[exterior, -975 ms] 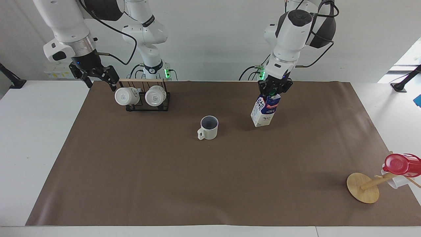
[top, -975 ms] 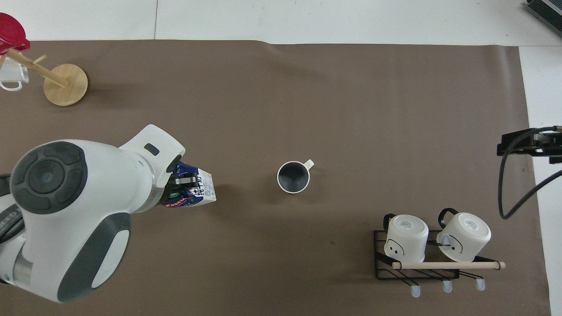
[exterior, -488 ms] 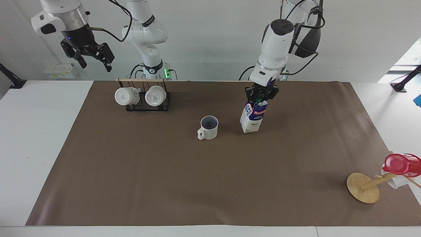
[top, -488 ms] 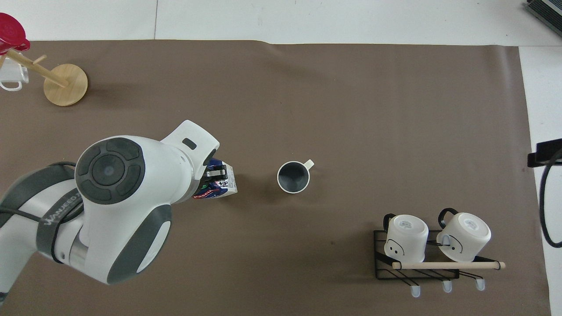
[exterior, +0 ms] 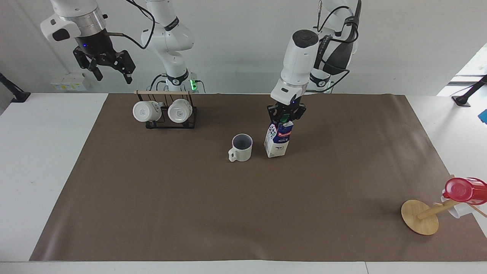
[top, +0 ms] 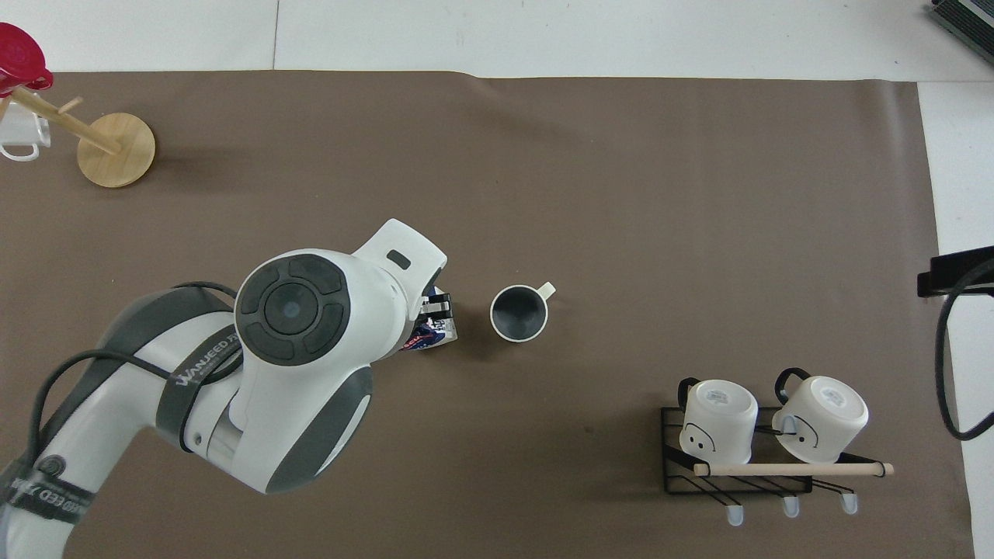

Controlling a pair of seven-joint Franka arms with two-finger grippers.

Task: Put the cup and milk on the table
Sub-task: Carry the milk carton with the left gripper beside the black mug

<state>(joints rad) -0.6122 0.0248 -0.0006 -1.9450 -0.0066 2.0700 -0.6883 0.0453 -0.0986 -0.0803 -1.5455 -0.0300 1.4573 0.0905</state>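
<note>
Left tool (exterior: 285,115) pinches milk (exterior: 278,139) at its cap end beside cup (exterior: 242,147); tall, tippy carton, likely top-heavy. Right tool (exterior: 108,67) spread, waits high above counter (exterior: 152,198).

Cup (exterior: 241,147): cream-white mug, dark inside, loop handle, upright on the brown paper of the table (exterior: 152,213), mid-table. Milk (exterior: 278,139): tall blue-and-white carton, red band, green cap, slightly tilted, just beside the cup toward the left arm's end, top clamped in the left gripper (exterior: 285,115).
</note>
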